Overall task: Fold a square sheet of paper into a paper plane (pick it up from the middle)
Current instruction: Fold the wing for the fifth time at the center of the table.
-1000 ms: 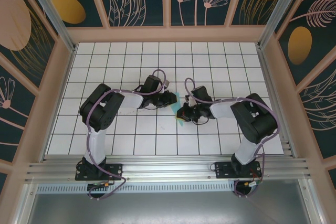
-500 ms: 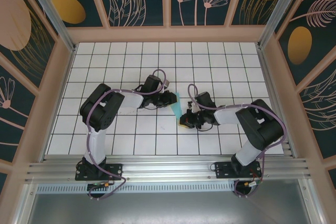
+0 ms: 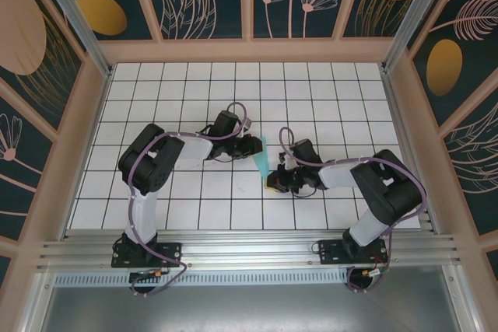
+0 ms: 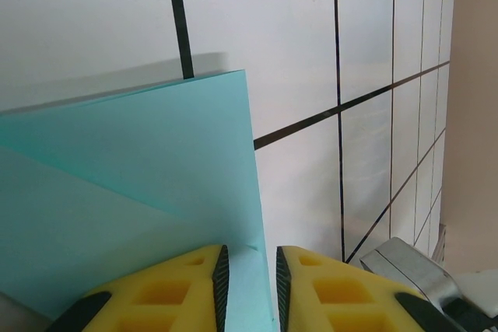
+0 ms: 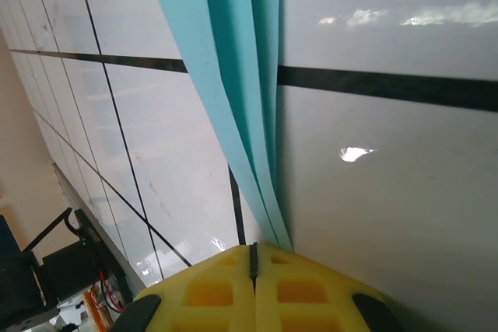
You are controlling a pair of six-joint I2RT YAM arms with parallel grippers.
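Observation:
The paper plane (image 3: pixel 263 158) is a slim, pointed fold of light teal paper near the table's middle, running from the left gripper toward the right one. My left gripper (image 3: pixel 254 146) has its yellow fingers open over the plane's wide end (image 4: pixel 140 169). Its jaws (image 4: pixel 250 254) stand narrowly apart with the layered paper beneath them. My right gripper (image 3: pixel 272 185) is shut with nothing between its pads. Its closed tip (image 5: pixel 253 247) sits against the pointed near end of the plane (image 5: pixel 233 52), whose layers fan away across the tiles.
The white grid tabletop (image 3: pixel 187 91) is boxed in by wooden walls at the left (image 3: pixel 87 130), back and right (image 3: pixel 405 130). An aluminium rail (image 3: pixel 249 250) carries both arm bases at the near edge. Loose cables arch over both forearms.
The right gripper has moved nearer and slightly right, from beside the paper to its near tip. The teal strip now shows more fully. The left arm has stayed put.

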